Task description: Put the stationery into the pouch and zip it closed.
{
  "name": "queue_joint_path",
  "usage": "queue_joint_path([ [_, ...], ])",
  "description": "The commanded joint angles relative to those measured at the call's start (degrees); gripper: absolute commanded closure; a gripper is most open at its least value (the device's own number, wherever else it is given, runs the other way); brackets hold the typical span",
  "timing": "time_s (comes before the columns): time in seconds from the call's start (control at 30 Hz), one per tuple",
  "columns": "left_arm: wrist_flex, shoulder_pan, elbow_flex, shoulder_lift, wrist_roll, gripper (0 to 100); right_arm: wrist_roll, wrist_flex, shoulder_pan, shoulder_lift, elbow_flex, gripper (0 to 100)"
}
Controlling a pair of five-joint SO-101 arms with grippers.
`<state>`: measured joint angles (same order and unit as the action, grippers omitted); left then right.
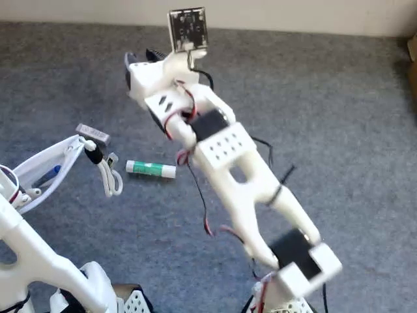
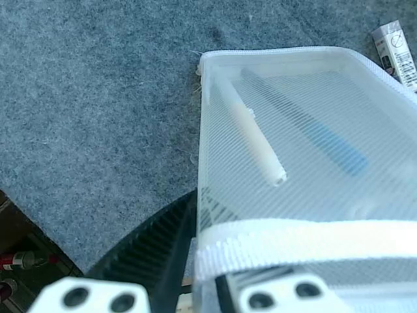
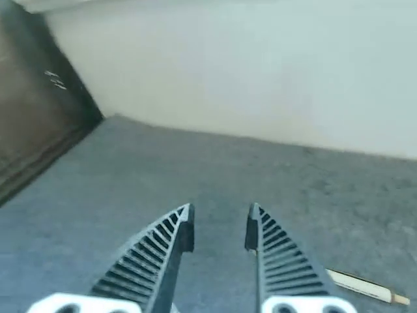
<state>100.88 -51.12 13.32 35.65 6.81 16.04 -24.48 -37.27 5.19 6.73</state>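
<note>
On a grey carpet (image 1: 339, 98), the left gripper (image 2: 195, 274) is clamped on the webbing edge of a translucent mesh pouch (image 2: 313, 130), holding it at the near left of the work area. Two items show through the mesh: a white pen (image 2: 255, 140) and a blue pen (image 2: 329, 143), lying side by side at a slant. In the high view the pouch's far end, where a short white cable lies in a loop, points toward a green-and-white glue stick (image 1: 151, 169) that lies on the carpet just beside it, apart from the pouch. A small wrapped packet (image 1: 92, 134) also sits on the carpet, close to the pouch's upper corner. The right arm stretches from the near right across to the far middle of the carpet, and its right gripper (image 3: 219, 218) hangs above the bare surface with its ribbed fingers (image 3: 159, 251) apart, nothing between them. In the right wrist view a pencil (image 3: 365, 287) lies flat on the carpet near that gripper, and a pale wall (image 3: 260, 65) rises beyond it.
</note>
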Motion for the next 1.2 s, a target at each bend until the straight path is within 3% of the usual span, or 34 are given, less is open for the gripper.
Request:
queue_joint_path([
  [0.0,0.1,0.7,0.7,-0.9,0.6,99,0.1,0.0,2.3,5.8,9.4,87.2],
  [0.87,0.0,0.9,2.1,-0.9,0.6,99,0.1,0.0,4.9,54.3,58.4,87.2],
  [1.17,0.0,0.8,2.1,-0.9,0.6,99,0.1,-0.2,4.7,61.1,62.9,87.2],
])
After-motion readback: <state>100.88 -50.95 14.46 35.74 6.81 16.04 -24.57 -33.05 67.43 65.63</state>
